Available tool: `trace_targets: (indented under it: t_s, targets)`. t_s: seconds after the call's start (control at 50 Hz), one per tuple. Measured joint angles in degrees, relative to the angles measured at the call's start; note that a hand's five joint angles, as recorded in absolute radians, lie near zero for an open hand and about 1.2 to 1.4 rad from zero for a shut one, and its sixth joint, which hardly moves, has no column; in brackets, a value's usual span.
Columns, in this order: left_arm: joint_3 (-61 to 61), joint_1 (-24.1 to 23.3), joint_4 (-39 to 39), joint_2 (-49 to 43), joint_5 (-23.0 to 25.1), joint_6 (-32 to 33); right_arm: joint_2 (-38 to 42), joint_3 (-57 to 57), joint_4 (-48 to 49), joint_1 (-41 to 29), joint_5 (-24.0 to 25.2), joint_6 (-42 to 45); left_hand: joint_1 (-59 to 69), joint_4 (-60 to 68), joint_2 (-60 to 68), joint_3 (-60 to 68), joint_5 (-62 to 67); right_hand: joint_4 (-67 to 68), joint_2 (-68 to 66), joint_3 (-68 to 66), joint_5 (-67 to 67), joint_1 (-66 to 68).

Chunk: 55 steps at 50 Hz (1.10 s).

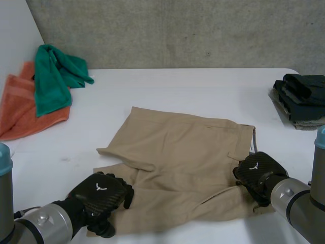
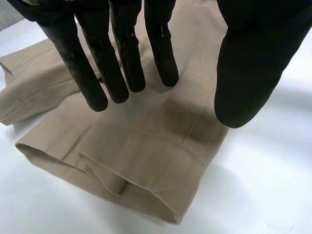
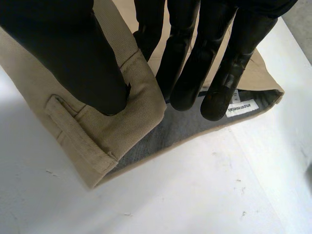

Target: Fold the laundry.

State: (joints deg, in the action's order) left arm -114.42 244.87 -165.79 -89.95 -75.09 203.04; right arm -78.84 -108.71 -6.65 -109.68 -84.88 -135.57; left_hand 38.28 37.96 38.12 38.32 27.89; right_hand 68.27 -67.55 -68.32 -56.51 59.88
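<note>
Left hand [image 1: 99,195]: black, fingers straight and side by side with the thumb held apart, poised over the near leg hem of the shorts; I cannot tell whether they touch it.
Right hand [image 1: 259,175]: thumb [image 3: 73,48] on the outer waistband by a belt loop, fingers on the grey lining inside, pinching that layer at the near corner.
Beige twill shorts [image 1: 183,152]: spread flat mid-table, both legs side by side, stitched double hem, white label in the lining.
White table [image 1: 203,91]: smooth, matte.
Green terry towel [image 1: 53,76]: crumpled, lying on an orange towel [image 1: 18,112] at the far left.
Dark folded clothes [image 1: 302,96]: stacked at the far right edge.
Grey concrete wall [image 1: 177,30]: rough, behind the table.
</note>
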Motion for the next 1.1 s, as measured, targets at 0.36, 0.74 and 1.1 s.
trace_targets:
  t_s: [0.36,0.74,1.1]
  targets:
    - [-0.78,-0.3,-13.02,-6.74,-3.64,0.72,-0.81,-0.26,-0.37,0.11,-1.23,0.04,28.03,30.62,30.35,29.75,28.66,0.0,0.0,0.0,0.0,0.0]
    - [9.26,-2.4,-2.01,1.7,-4.18,2.48,-11.54,4.35,-17.59,0.77,-0.62,6.74,28.03,30.64,30.42,29.96,28.66,0.0,0.0,-0.01,0.0,0.0]
    - [46.32,-3.35,-23.84,-37.19,-8.71,11.48,10.08,24.93,-4.47,0.48,-3.47,3.49,28.03,30.85,30.5,30.02,28.66,0.0,0.0,0.0,-0.21,0.0]
